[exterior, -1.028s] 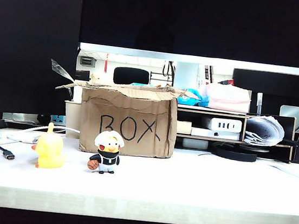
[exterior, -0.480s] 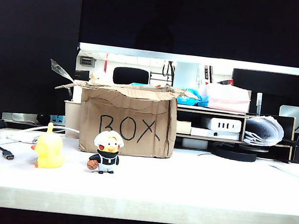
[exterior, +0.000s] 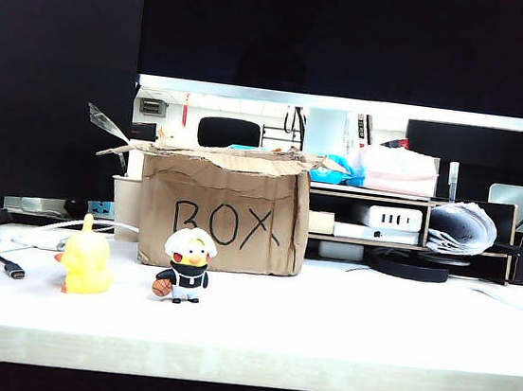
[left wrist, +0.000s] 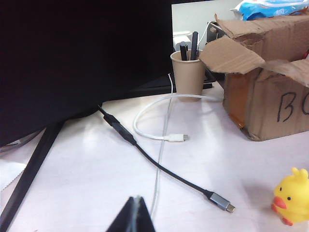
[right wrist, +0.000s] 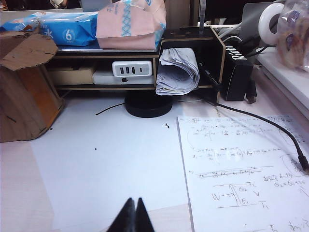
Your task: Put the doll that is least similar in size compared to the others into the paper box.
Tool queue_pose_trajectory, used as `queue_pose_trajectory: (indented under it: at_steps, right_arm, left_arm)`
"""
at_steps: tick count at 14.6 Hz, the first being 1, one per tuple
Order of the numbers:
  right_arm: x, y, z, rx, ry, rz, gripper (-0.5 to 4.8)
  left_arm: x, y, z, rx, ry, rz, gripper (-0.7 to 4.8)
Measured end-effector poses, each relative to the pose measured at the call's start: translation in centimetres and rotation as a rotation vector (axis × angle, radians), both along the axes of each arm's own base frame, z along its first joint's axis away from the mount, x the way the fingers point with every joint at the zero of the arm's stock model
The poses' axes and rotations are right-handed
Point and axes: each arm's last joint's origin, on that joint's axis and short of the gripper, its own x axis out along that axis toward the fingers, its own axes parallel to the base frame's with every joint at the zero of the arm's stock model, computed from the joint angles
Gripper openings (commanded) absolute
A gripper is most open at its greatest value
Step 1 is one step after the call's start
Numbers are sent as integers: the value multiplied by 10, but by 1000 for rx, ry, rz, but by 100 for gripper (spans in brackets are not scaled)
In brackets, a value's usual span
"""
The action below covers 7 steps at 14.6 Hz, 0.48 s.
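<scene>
The paper box [exterior: 226, 215] stands at the back left of the table, "BOX" written on its front; its torn flaps also show in the left wrist view [left wrist: 270, 96] and a corner in the right wrist view [right wrist: 24, 92]. The doll is in view in every exterior frame. A yellow duck doll [exterior: 87, 262] [left wrist: 291, 195] and a white-capped doll in a black shirt [exterior: 186, 265] stand in front of the box. My left gripper [left wrist: 135, 199] is shut and empty, low over the table left of the duck. My right gripper [right wrist: 134, 201] is shut and empty, over bare table right of the box. Neither shows in the exterior view.
A paper cup with pens [left wrist: 188, 70], a white cable [left wrist: 159, 137] and a black USB-C cable [left wrist: 164, 166] lie left of the box. A wooden shelf [right wrist: 140, 63], a round black base [right wrist: 148, 107], a written sheet [right wrist: 241, 164] and a black cable [right wrist: 270, 125] are on the right.
</scene>
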Motion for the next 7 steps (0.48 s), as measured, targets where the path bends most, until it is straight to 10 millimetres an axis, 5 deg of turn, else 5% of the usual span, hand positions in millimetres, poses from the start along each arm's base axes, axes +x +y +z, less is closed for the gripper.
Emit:
queue_pose_trajectory:
  at_steps: [7]
  right_arm:
    - [0,-4,-1,-2,5,-49,1]
  left_arm:
    - [0,0,0,0,0,0,-5]
